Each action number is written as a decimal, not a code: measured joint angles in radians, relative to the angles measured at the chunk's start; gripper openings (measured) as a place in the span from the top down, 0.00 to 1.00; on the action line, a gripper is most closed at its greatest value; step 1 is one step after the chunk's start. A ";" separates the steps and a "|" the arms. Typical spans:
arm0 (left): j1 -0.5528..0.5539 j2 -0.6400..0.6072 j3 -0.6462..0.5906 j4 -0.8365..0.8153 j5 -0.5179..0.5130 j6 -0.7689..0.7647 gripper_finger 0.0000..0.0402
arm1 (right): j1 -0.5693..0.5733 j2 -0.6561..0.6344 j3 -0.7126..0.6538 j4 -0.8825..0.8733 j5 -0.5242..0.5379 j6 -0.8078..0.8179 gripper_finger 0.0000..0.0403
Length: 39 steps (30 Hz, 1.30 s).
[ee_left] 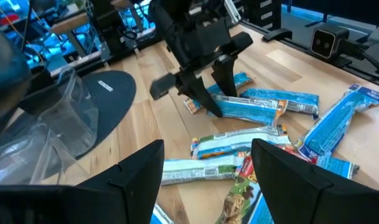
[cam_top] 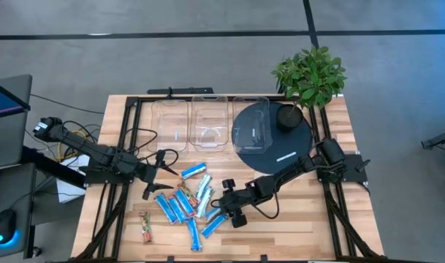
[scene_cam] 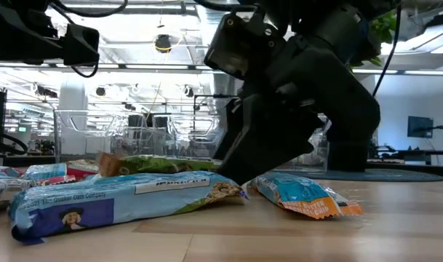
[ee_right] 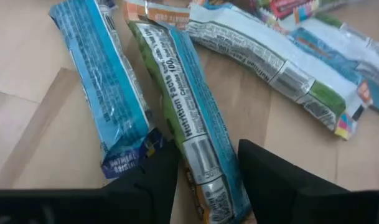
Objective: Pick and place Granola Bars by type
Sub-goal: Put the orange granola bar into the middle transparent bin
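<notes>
The pile of granola bars, flat oblong wrapped bars in bright blue with some silvery-green and orange-red wrappers, was found in the lower centre of the high view, on the bare wooden table. Three clear rectangular plastic bins stood empty in the upper centre, well apart from the pile.

Risks were judged as follows. The blue-wrapped bar with the nutrition panel lay just beside a second blue-wrapped bar, the two ends nearly touching at the bottom left of the right wrist view; a closing grip could be expected to snag both, or to push the neighbour aside. The glossy wrapper was judged slippery, and a hold taken near one end was thought liable to let the bar droop or slide out on lifting. The silvery-green bar at the upper right of that view lay close enough to be disturbed, which would muddle the sorting by type.

The right gripper was seen low over the pile's right edge, its two dark fingers partly apart and straddling the end of the nutrition-panel bar; contact appeared imminent, but a firm clamp could not be confirmed. The left gripper was held above the pile's left side, fingers spread wide, with nothing between them.
</notes>
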 joint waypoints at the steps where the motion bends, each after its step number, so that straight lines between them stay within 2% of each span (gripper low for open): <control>1: 0.000 0.000 0.000 0.003 0.000 0.003 0.41 | -0.003 0.000 0.000 0.000 0.000 0.008 0.62; 14: 0.000 0.000 0.000 0.010 0.000 0.003 0.41 | -0.010 -0.005 -0.002 -0.003 0.011 0.014 0.84; 25: 0.000 0.000 0.000 0.010 -0.001 -0.004 0.41 | -0.010 -0.011 -0.002 -0.003 0.015 0.009 0.86; 28: 0.000 0.000 0.000 0.010 -0.030 -0.005 0.41 | -0.010 -0.034 -0.001 0.010 0.038 -0.004 0.86; 33: 0.000 0.000 0.001 0.009 -0.102 -0.013 0.41 | -0.001 -0.106 -0.002 -0.009 0.133 -0.025 0.86; 36: 0.000 0.000 0.001 0.009 -0.131 -0.018 0.41 | -0.002 -0.147 -0.002 0.004 0.257 -0.030 0.86; 39: 0.000 0.000 0.001 0.009 -0.166 -0.027 0.41 | -0.029 -0.181 -0.002 0.022 0.425 0.004 0.86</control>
